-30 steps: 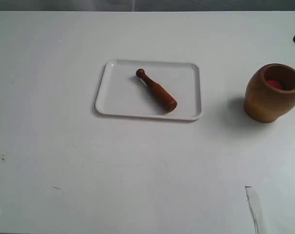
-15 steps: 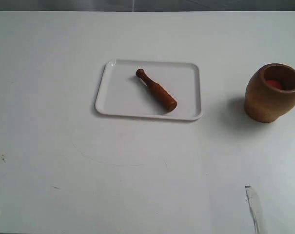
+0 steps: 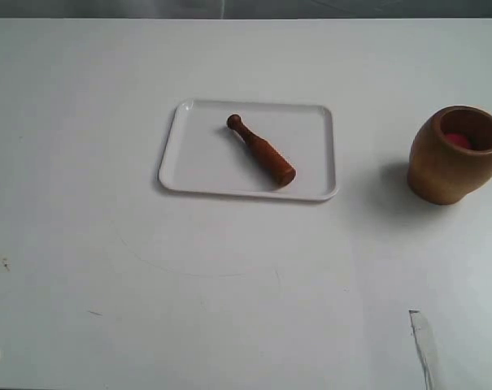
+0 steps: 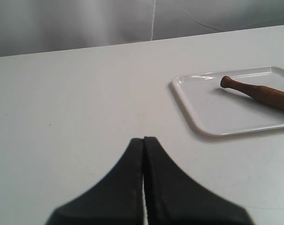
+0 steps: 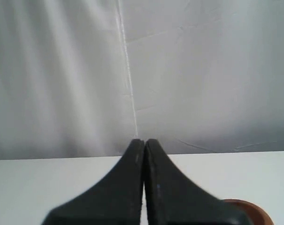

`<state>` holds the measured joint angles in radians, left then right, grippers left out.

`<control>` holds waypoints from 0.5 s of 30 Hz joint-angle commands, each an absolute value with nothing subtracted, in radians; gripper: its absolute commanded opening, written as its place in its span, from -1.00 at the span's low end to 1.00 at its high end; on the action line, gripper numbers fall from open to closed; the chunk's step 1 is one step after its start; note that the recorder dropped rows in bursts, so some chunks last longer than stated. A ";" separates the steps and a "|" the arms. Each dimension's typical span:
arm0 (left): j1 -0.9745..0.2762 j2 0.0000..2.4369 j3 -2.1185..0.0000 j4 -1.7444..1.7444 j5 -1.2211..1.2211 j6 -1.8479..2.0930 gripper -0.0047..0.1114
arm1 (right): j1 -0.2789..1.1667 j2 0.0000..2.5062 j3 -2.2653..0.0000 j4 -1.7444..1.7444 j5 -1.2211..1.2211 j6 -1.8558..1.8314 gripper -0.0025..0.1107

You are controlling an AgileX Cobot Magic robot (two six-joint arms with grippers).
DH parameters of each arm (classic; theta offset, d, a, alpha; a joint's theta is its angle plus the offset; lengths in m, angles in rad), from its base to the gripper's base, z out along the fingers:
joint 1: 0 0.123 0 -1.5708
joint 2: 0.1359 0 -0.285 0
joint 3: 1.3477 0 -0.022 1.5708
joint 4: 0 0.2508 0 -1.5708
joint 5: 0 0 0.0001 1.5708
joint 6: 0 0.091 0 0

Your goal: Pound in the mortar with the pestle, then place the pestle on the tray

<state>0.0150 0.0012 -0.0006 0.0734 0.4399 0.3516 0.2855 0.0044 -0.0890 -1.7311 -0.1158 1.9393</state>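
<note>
The reddish-brown pestle (image 3: 261,150) lies slantwise inside the white tray (image 3: 197,166), knob toward the tray's back left. The left wrist view also shows the pestle (image 4: 257,92) on the tray (image 4: 212,119). The light-brown mortar (image 3: 453,158) stands upright at the right edge of the table with something red inside; only its rim (image 5: 249,208) peeks into the right wrist view. No gripper appears in the exterior view. My left gripper (image 4: 143,139) is shut and empty, above bare table well clear of the tray. My right gripper (image 5: 145,141) is shut and empty.
The white table (image 3: 229,276) carries faint scuff marks and a strip of tape (image 3: 423,341) near the front right. A grey draped backdrop (image 5: 132,70) rises behind the table's far edge.
A dark part of an arm seen at the right edge above the mortar one second ago has left the exterior view. Pestle, tray and mortar have not moved.
</note>
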 commanded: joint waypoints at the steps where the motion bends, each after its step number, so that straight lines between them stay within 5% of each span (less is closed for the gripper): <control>1: 0.007 0.000 0.000 0.066 0.437 0.343 -0.92 | 0.280 0.000 -0.085 -1.713 -0.158 1.941 -0.96; 8: 0.007 0.000 0.000 0.066 0.437 0.343 -0.92 | 0.280 0.000 -0.085 -1.657 -0.165 1.898 -0.96; 15: 0.007 0.000 0.000 0.066 0.437 0.343 -0.92 | 0.280 0.000 -0.085 -1.229 -0.172 1.323 -0.96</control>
